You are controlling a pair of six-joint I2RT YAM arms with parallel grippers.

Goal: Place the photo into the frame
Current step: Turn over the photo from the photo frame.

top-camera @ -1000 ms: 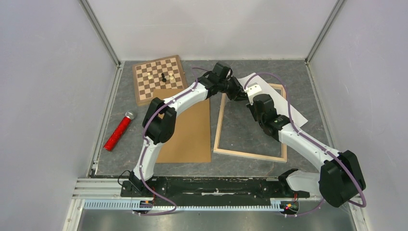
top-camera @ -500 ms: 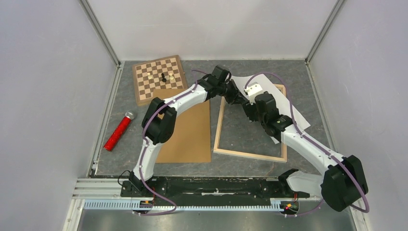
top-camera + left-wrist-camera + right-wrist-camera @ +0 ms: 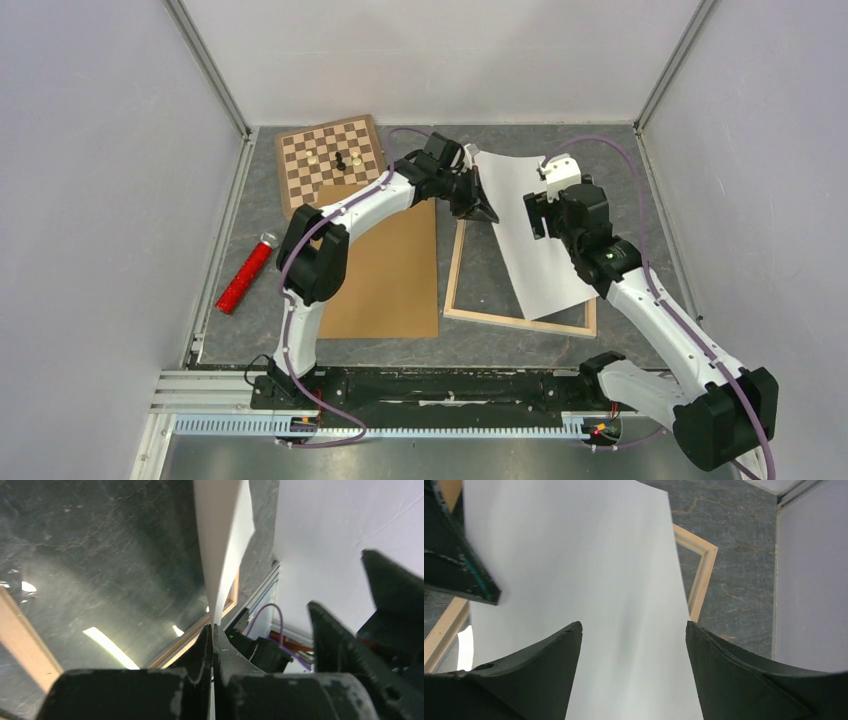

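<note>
Top external: left gripper (image 3: 478, 205) fingers clamped on the photo's (image 3: 530, 235) left edge. The sheet lies white back up, slanting over the right half of the frame (image 3: 453, 270). Right gripper (image 3: 538, 212) fingers apart above the sheet, not gripping.

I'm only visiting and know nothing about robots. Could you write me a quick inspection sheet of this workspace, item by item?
Surface: dark grey marbled table; no spills seen.
Job's things: photo, white back up, held by one edge and slanting across the right part of the frame, which lies flat.
Clutter: brown backing board left of the frame; chessboard with a few pieces; red cylinder at far left.
Grippers: left gripper shut on the photo's edge; right gripper open over the photo's back.
Cables: purple cables run along both arms; none seen snagged.
Surroundings: pale walls on three sides; metal rail at the near edge.
</note>
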